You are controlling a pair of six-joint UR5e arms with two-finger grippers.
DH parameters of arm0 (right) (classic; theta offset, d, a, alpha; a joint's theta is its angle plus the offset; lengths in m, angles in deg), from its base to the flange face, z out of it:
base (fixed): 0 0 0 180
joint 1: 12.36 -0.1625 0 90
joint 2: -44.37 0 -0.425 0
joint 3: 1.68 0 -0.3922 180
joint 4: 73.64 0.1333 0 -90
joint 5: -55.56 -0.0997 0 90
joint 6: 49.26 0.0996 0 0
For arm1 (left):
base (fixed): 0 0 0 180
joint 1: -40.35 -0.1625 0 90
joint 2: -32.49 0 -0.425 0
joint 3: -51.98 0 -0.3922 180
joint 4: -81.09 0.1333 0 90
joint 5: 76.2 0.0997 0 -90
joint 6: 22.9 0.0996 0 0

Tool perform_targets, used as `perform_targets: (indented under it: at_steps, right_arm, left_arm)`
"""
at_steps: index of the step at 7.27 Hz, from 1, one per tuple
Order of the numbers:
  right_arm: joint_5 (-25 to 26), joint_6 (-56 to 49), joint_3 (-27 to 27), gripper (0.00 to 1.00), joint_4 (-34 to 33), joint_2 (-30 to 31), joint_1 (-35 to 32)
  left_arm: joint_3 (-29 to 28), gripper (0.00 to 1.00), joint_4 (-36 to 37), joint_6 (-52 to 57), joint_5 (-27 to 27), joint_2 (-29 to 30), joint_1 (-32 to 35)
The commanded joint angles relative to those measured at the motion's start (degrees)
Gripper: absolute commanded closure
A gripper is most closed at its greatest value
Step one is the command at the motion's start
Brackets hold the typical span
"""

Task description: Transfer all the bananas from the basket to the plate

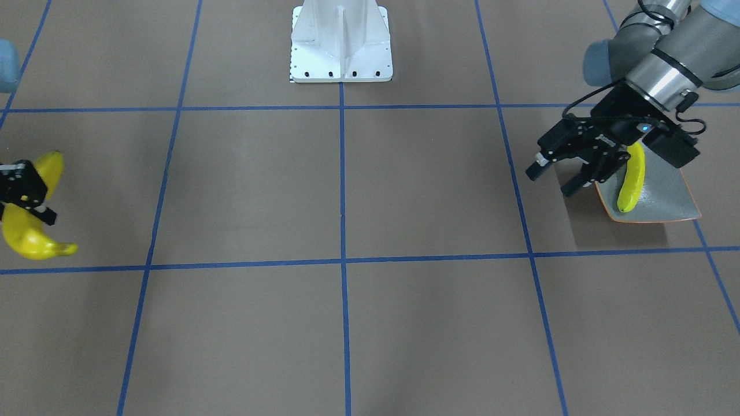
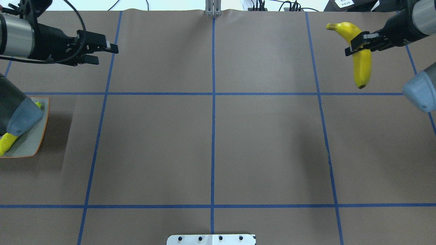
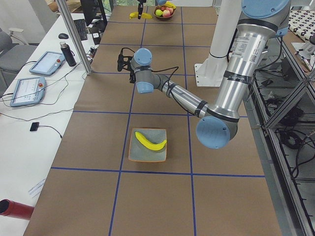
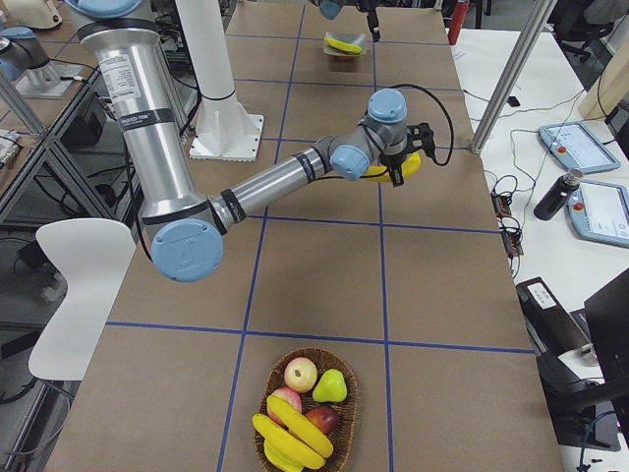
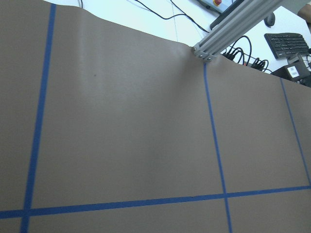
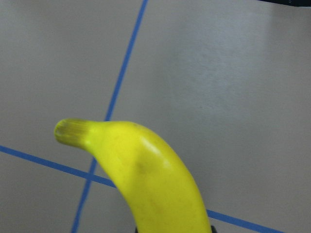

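One banana [image 2: 361,66] hangs pinched mid-length in the right gripper [image 2: 357,42], clear of the table [image 2: 265,136], while the left gripper [image 2: 106,54] is spread wide, holding and touching nothing.

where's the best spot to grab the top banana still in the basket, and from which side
Likely at the middle of the top banana, straight down from above, fingers across its narrow width. It lies flat against another banana in the basket, upper face bare; apples and a pear crowd one long side.
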Motion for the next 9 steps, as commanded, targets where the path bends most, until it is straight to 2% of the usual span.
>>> perform_targets:
  at_steps: [1,2,5,7,9]
  right_arm:
    - [7.91,17.68,-3.36,1.00,0.01,-7.13,9.50]
    - [11.61,26.46,-5.73,1.00,0.01,-8.55,12.94]
    - [19.61,44.52,-6.28,1.00,0.01,-10.76,18.23]
    - [25.07,48.51,-5.75,1.00,-0.25,-12.77,21.31]
    - [27.80,51.24,-5.75,1.00,-0.34,-14.96,23.95]
  left_arm:
    - [-0.35,0.00,0.01,-8.83,0.40,6.37,-3.75]
    - [-0.17,0.00,0.01,-9.11,2.84,6.64,-5.94]
    - [2.10,0.00,-0.08,-9.47,3.39,6.74,-11.74]
    - [5.00,0.00,-0.25,-14.10,3.39,6.82,-15.01]
    - [5.19,0.00,-0.52,-14.39,3.39,7.52,-16.07]
